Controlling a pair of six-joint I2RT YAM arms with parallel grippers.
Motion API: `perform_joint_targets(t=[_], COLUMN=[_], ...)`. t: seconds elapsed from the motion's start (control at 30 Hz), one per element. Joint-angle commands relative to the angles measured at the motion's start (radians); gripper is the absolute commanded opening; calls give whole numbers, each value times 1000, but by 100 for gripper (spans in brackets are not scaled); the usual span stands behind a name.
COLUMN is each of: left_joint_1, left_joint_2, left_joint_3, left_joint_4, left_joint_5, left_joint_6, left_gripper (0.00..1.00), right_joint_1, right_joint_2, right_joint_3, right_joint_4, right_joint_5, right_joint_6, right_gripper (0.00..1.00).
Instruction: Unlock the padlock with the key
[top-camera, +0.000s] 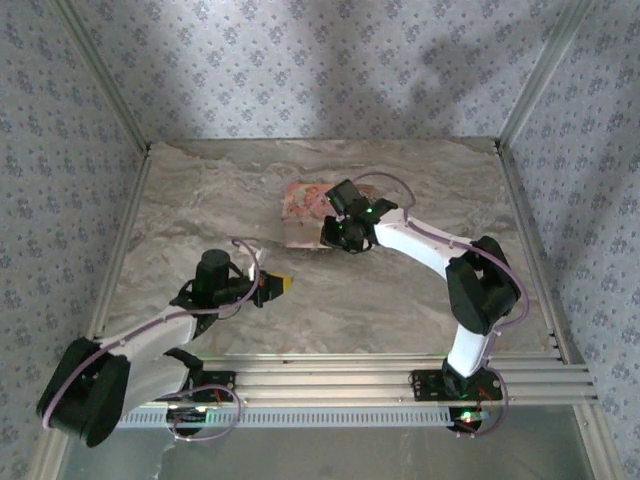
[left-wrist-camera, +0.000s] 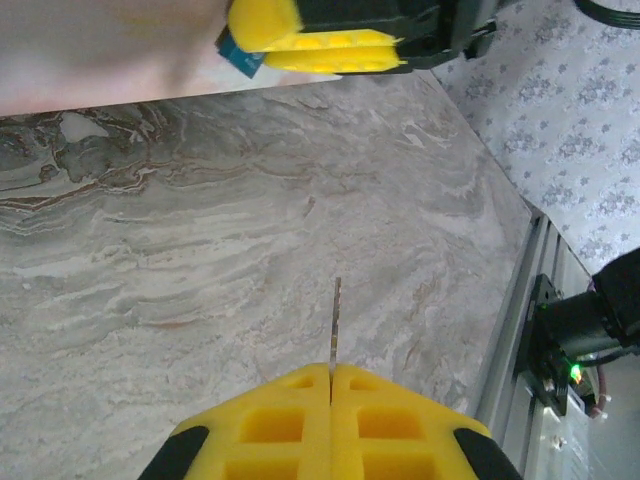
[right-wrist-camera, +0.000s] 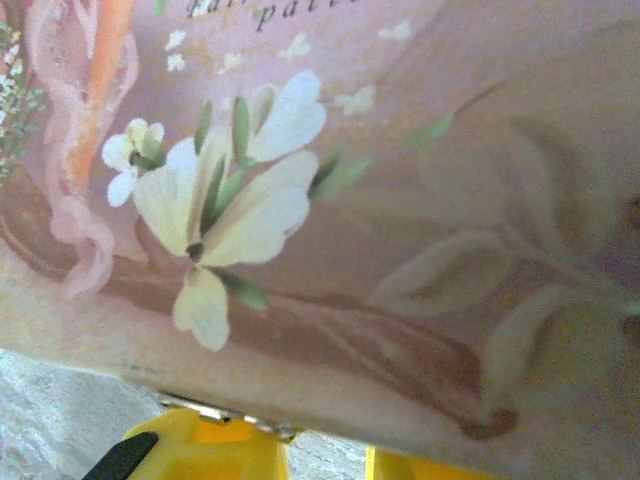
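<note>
Top external view: marble table (top-camera: 420, 300), pink box (top-camera: 300, 205) on it. Right gripper (top-camera: 333, 235) sat at box's near edge, jaws narrow, seemingly pinching padlock (left-wrist-camera: 240, 57) just beside box. Left gripper (top-camera: 280, 285) hung on box's near side, well apart from it, jaws clamped on key (left-wrist-camera: 335, 320). Key's long axis ran straight out from jaws, tip aimed toward box and padlock. Padlock lay ahead, a little off that line. Keyhole side not discernible.

Pink flowered box (right-wrist-camera: 400, 200) close up, yellow fingertips (right-wrist-camera: 215, 455) below, possibly touching its edge
</note>
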Motion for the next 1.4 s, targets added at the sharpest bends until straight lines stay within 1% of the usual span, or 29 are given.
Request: perform_joint_targets(t=[0.0,0.17,0.3,0.5,0.73,0.93,1.13,1.37], left_joint_1=[-7,-15,-21,-22,-23,-24,-34,-47], left_joint_2=[68,165,227,313,376,415,414,424], left_joint_3=[32,43,70,124,137,145,159,182], left_joint_4=[189,307,370,409,436,434,412,413], left_joint_5=[-13,-18,6,58,47,41,12,-19], left_joint_6=[-63,-74,-58,-9,46,74,112,126], left_gripper=[0,0,0,0,0,0,0,0], right_joint_1=[-9,-29,-35,-41,-55,-64,-64,-62], right_joint_2=[-64,-67,-65,-75,-93,-98,-99,-98], right_joint_3=[21,18,28,18,8,9,4,-1], right_joint_4=[17,32,38,38,36,30,35,38], right_joint_5=[-58,-128,-178,-241,-323,-336,-341,-342], right_joint_6=[-30,-25,-16,-13,-9,-3,17,38], right_gripper=[0,0,0,0,0,0,0,0])
